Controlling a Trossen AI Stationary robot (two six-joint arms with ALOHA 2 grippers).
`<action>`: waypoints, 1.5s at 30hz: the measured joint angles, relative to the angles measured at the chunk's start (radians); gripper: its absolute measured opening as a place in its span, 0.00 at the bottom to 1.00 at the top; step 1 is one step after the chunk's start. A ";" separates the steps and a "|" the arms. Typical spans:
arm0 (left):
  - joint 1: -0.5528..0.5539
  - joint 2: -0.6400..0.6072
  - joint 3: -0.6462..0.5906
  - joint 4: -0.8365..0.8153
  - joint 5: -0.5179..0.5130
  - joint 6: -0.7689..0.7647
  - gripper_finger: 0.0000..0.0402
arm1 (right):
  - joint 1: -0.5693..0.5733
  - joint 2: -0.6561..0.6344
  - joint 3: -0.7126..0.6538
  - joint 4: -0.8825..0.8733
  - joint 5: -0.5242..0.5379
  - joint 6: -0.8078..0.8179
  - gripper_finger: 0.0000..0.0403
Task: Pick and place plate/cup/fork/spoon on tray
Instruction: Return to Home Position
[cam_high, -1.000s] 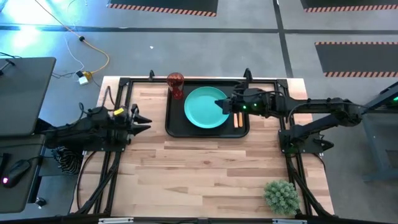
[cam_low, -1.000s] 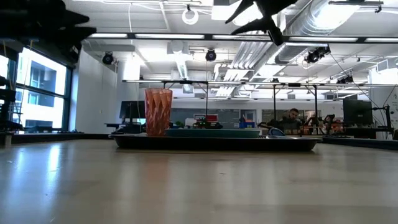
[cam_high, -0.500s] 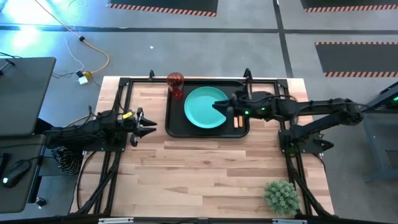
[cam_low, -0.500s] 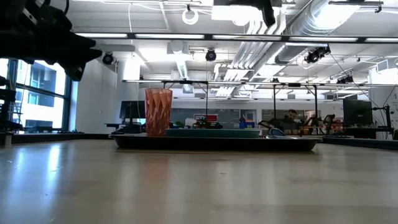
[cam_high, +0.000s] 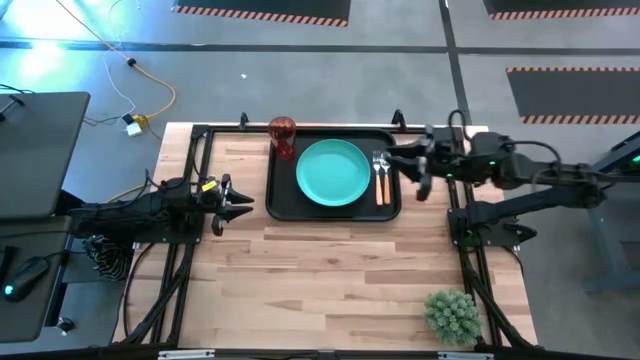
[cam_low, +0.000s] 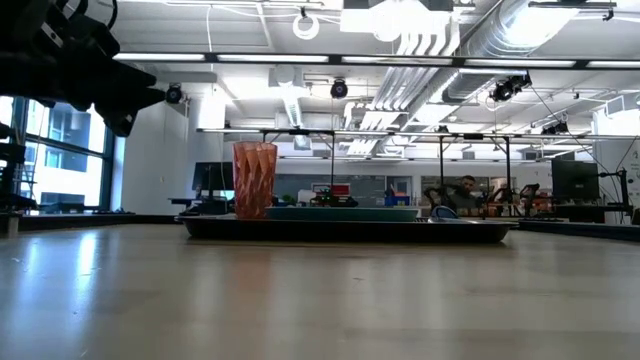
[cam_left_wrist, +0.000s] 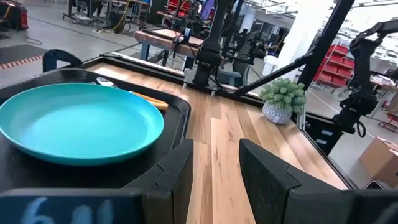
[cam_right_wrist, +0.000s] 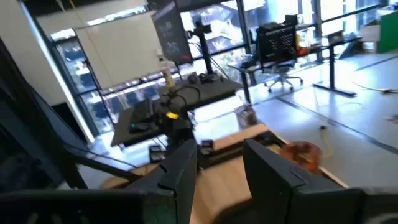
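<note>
**Operator:** Where do my arms stand?

**Spotter:** Your left arm stretches out along the left side of the wooden table (cam_high: 330, 265), held above the boards. Your left gripper (cam_high: 238, 203) points toward the tray (cam_high: 283, 208) but stops well short of it. In its wrist view the two fingers (cam_left_wrist: 177, 177) are a narrow gap apart, with nothing between them.

**Operator:** And the right?

**Spotter:** Your right arm comes in from the right, folded back on itself. It carries your right gripper (cam_high: 408, 172) over the tray's right rim, just beside the cutlery. The gripper looks roughly level across the table. Its fingers (cam_right_wrist: 180, 171) are parted as well, and they are empty.

**Operator:** Where are the dishes?

**Spotter:** You have all of them on the tray. The teal plate (cam_high: 332, 172) lies flat in the middle. The red cup (cam_high: 282, 137) stands upright in the far left corner, just beside the plate; the low view shows it at the tray's left end. The fork (cam_high: 378, 178) and the spoon (cam_high: 386, 182) lie side by side and parallel, between the plate and the right rim. Their metal ends point to the far edge. The one nearer the plate looks like the fork.
</note>
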 joint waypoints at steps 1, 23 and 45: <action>0.000 0.000 0.000 0.000 0.000 0.000 0.29 | 0.000 -0.024 0.000 -0.043 0.007 -0.005 0.31; 0.000 0.000 0.000 0.000 0.000 0.000 0.29 | -0.004 -0.532 -0.613 0.185 -0.230 0.014 0.31; 0.000 0.000 0.000 -0.001 0.000 0.001 0.29 | -0.004 -0.817 -0.975 0.301 -0.373 0.041 0.31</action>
